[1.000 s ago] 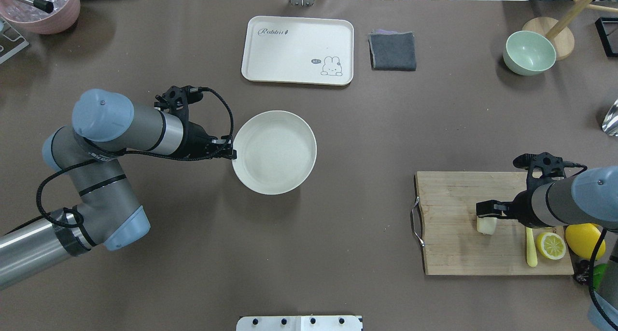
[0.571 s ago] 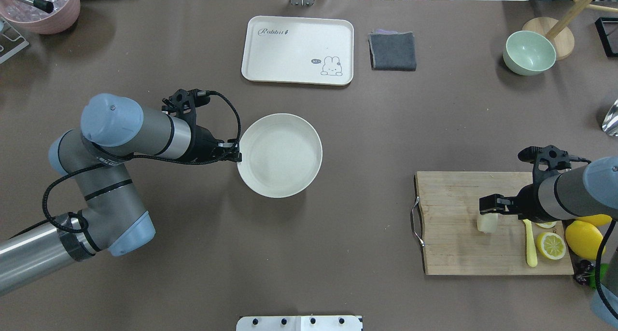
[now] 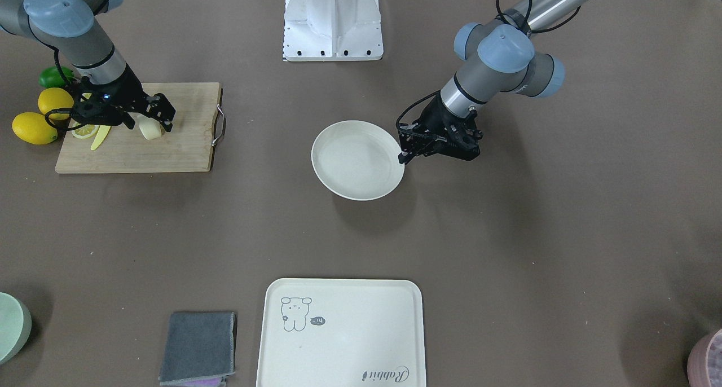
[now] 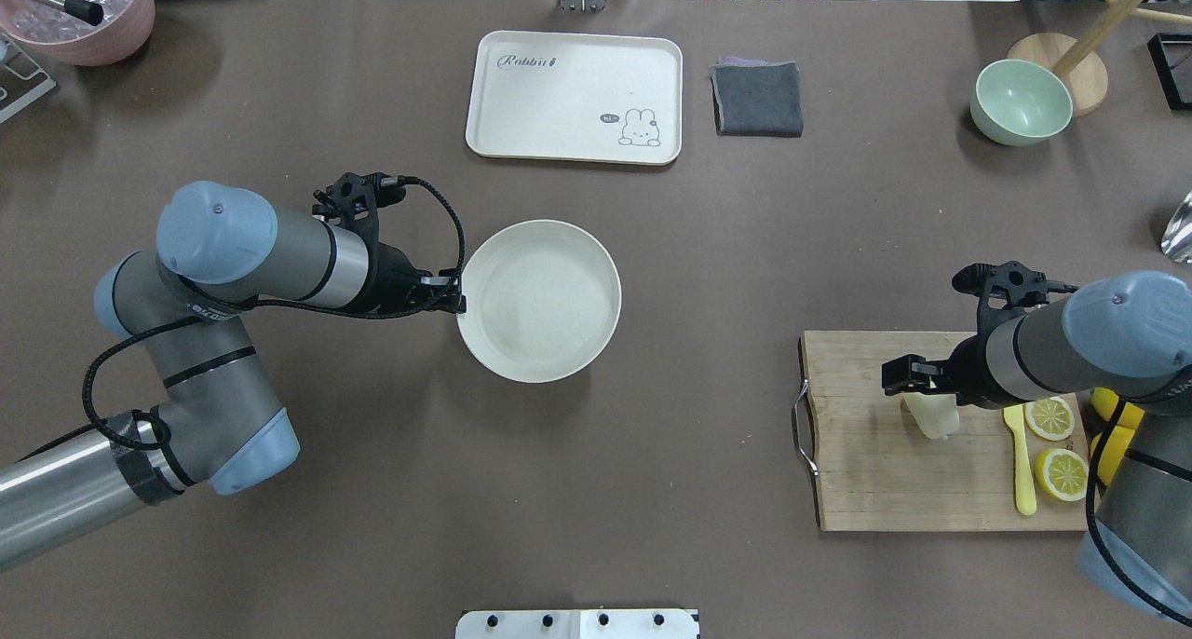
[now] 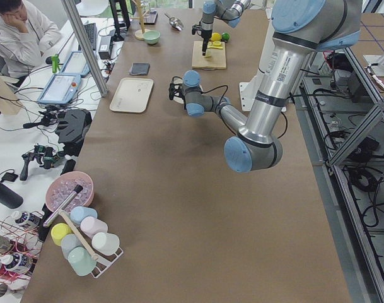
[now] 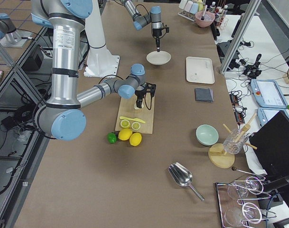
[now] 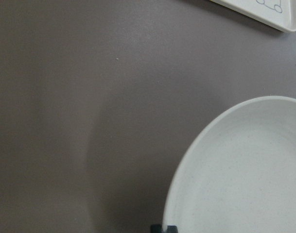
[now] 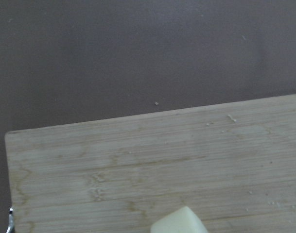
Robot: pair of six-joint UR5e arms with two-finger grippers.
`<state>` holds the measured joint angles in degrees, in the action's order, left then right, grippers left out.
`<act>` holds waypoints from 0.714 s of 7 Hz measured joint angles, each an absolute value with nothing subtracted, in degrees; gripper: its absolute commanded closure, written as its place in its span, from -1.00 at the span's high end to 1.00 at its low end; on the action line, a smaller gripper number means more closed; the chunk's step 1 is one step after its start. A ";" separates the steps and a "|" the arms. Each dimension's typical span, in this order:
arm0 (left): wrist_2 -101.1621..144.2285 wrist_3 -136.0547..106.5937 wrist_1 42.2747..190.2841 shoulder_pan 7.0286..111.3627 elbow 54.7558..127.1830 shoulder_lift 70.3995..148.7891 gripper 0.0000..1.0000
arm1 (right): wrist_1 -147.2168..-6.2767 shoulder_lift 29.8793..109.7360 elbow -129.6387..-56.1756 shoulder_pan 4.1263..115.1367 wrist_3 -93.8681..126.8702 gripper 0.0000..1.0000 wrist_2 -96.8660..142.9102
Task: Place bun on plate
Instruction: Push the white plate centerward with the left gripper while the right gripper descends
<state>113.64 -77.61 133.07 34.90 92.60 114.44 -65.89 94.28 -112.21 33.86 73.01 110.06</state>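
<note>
The off-white round plate [image 4: 540, 301] is held just above the brown table near the middle. My left gripper [image 4: 453, 301] is shut on its left rim; in the left wrist view the fingertips [image 7: 163, 228] meet at the plate's [image 7: 245, 179] edge. The pale cream bun [image 4: 932, 416] lies on the wooden cutting board [image 4: 861, 476] at the right, below my right gripper [image 4: 917, 392], which is open around it. The front-facing view shows the bun [image 3: 149, 130] between the fingers. Only the bun's tip [image 8: 179, 222] shows in the right wrist view.
On the board lie two lemon slices [image 4: 1050, 418] and a yellow utensil [image 4: 1022, 467]; whole lemons [image 3: 34, 128] sit beside it. A cream tray [image 4: 574, 97], grey cloth [image 4: 757, 99], green bowl [image 4: 1020, 101] and pink bowl [image 4: 88, 20] line the far side.
My right gripper moved left and farther along the board, uncovering a second lemon slice. The left gripper first shifted the plate slightly right, then stayed still.
</note>
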 measured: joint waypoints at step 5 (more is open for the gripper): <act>113.88 -77.51 133.07 35.00 92.70 114.84 0.97 | -66.92 94.02 -111.34 34.21 61.56 -0.56 108.83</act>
